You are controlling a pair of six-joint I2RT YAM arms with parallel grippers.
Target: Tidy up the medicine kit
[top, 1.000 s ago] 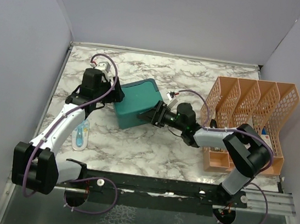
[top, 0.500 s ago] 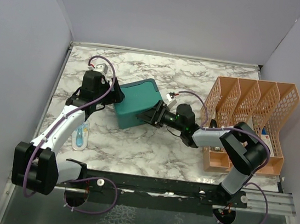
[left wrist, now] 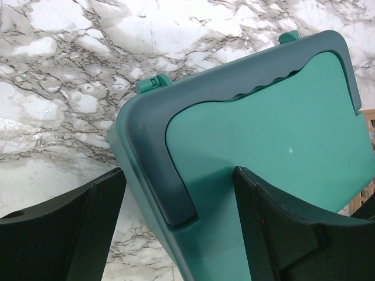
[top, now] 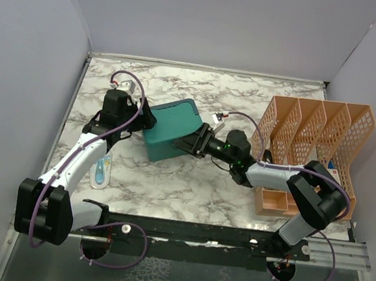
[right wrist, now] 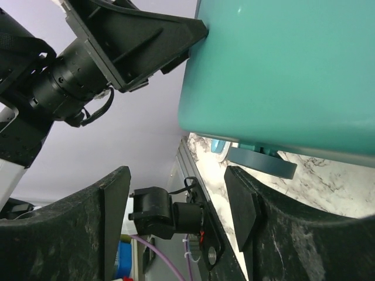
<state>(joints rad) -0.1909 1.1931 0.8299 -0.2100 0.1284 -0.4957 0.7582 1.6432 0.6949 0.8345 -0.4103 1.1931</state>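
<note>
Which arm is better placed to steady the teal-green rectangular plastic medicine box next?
Left, probably. The left end effector has its fingers either side of an edge of the teal-green rectangular plastic medicine box. The right end effector, open, has the box ahead of its fingers, not between them.

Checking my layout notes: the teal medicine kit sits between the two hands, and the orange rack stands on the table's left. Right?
No, the top view shows the orange mesh rack on the right of the table. The medicine kit does sit between the left hand and right hand.
</note>
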